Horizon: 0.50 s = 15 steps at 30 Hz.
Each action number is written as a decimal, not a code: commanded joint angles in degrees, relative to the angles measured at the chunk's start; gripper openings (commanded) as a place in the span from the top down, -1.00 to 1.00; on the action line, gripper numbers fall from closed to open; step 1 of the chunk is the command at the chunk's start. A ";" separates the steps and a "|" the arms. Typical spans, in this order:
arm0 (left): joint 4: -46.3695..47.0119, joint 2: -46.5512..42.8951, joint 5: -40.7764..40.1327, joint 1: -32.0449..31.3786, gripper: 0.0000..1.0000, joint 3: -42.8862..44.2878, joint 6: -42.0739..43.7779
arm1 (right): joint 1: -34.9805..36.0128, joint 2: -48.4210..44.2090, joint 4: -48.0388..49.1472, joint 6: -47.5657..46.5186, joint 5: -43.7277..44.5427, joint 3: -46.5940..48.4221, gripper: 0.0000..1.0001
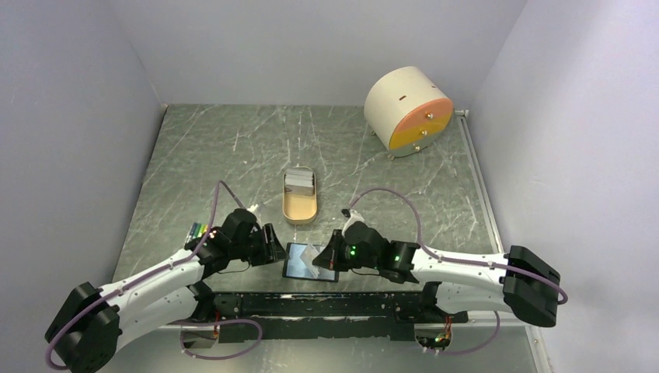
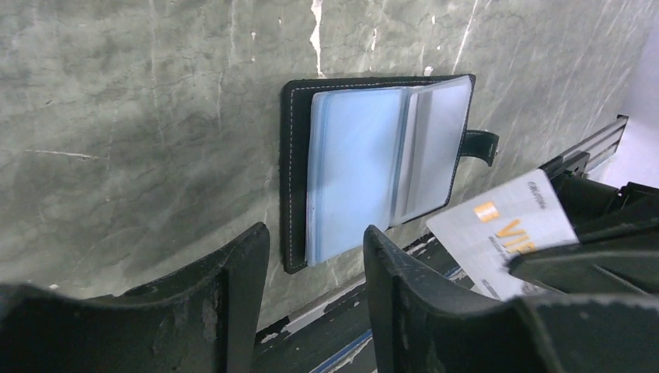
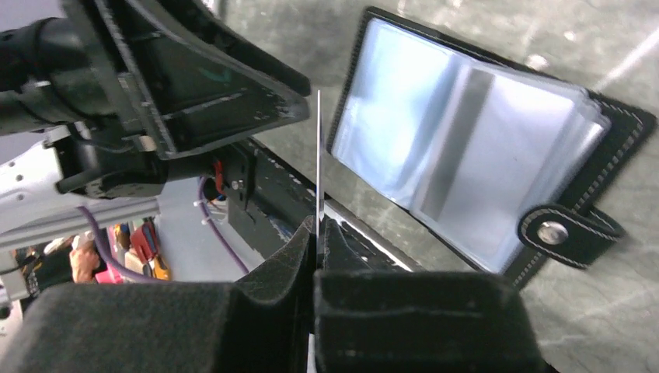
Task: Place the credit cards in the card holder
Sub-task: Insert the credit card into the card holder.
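Observation:
The black card holder [image 1: 309, 263] lies open near the table's front edge, its glossy blue-grey pockets up; it also shows in the left wrist view [image 2: 373, 167] and the right wrist view [image 3: 466, 155]. My right gripper [image 1: 332, 253] [image 3: 317, 231] is shut on one silvery credit card [image 2: 501, 229], seen edge-on in the right wrist view [image 3: 319, 148], held just above the holder's right side. My left gripper [image 1: 277, 249] [image 2: 315, 268] is open and empty at the holder's left edge. More cards [image 1: 299, 182] lie stacked in the tan tray.
The tan oval tray [image 1: 299, 210] sits behind the holder. A round beige drum with an orange face [image 1: 409, 110] stands at the back right. Coloured markers [image 1: 199, 231] lie by the left arm. A black rail [image 1: 326, 305] runs along the front edge.

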 commanded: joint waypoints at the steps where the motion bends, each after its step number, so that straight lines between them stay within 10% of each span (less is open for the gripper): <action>1: 5.14 -0.07 3.13 0.24 -0.02 -0.92 -1.27 | 1.67 -1.74 0.72 6.87 5.95 -2.62 1.00; 15: 6.80 3.09 2.90 0.18 0.19 -2.39 -0.75 | 1.77 1.14 5.25 10.35 10.41 -7.71 0.96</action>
